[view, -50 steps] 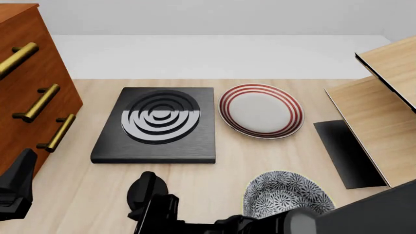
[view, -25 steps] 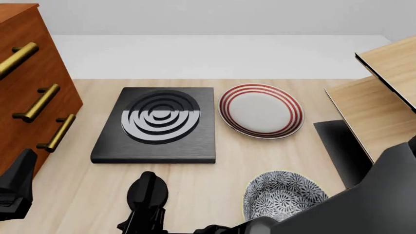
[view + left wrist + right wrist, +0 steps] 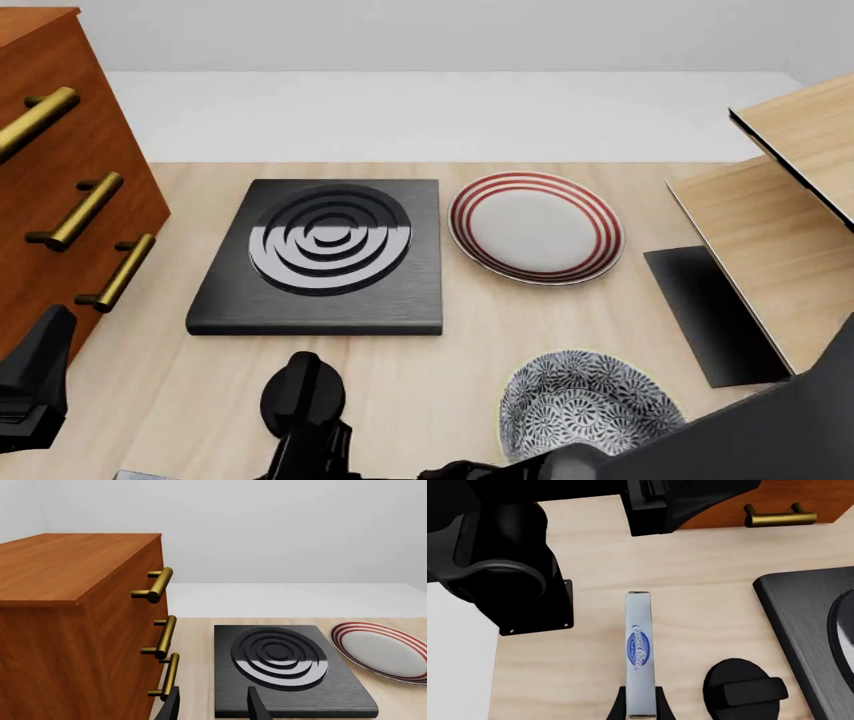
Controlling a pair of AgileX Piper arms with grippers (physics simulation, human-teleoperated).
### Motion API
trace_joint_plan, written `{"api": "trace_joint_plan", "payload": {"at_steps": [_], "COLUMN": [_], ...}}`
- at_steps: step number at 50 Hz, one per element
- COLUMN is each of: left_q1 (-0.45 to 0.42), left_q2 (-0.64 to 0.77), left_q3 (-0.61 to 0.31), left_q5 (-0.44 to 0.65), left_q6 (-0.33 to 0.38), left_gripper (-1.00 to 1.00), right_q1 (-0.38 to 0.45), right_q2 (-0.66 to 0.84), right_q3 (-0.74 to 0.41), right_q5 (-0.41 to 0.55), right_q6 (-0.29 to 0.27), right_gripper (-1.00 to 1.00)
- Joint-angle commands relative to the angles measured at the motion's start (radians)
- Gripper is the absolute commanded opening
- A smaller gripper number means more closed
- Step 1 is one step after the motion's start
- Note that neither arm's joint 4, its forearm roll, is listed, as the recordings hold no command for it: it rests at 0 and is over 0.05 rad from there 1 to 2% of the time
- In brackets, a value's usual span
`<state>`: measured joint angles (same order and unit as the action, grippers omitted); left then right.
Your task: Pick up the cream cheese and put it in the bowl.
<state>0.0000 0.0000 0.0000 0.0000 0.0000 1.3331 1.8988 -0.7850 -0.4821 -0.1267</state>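
Since a moment ago, the right arm is sliding lower and more to the right at the near edge of the front view, so more of the bowl is showing. In the right wrist view, the right claw is clamped on the cream cheese, with one finger on each long side of the thin box. The box is hanging above the bench, to the left of the bowl. To do this step well, the arm should be lifting the box high enough to clear the bowl's rim, then carrying it right. The left claw is resting with its fingers apart near the dresser and the stove.
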Motion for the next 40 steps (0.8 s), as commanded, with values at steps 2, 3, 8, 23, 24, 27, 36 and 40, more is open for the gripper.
{"api": "trace_joint_plan", "payload": {"at_steps": [2,3,8,23,24,27,36,40], "left_q1": [0.000,0.000,0.000,0.000,0.000,0.000,0.000,0.000], "left_q2": [0.000,0.000,0.000,0.000,0.000,0.000,0.000,0.000], "left_q3": [0.000,0.000,0.000,0.000,0.000,0.000,0.000,0.000], "left_q5": [0.000,0.000,0.000,0.000,0.000,0.000,0.000,0.000], "left_q6": [0.000,0.000,0.000,0.000,0.000,0.000,0.000,0.000], "left_gripper": [1.00,1.00,1.00,1.00,1.00,1.00,1.00,1.00], "right_q1": [-0.014,-0.014,-0.018,-0.060,-0.063,-0.074,-0.113,-0.132], "right_q2": [-0.154,-0.164,-0.225,-0.394,-0.411,-0.454,-0.593,-0.641], "right_q3": [0.087,0.092,0.133,0.227,0.231,0.243,0.287,0.304], "right_q5": [0.033,0.037,0.057,0.170,0.182,0.212,0.316,0.354], "right_q6": [-0.032,-0.033,-0.048,-0.104,-0.104,-0.110,-0.119,-0.126], "right_gripper": [-1.00,-1.00,-1.00,-1.00,-1.00,-1.00,-1.00,-1.00]}}
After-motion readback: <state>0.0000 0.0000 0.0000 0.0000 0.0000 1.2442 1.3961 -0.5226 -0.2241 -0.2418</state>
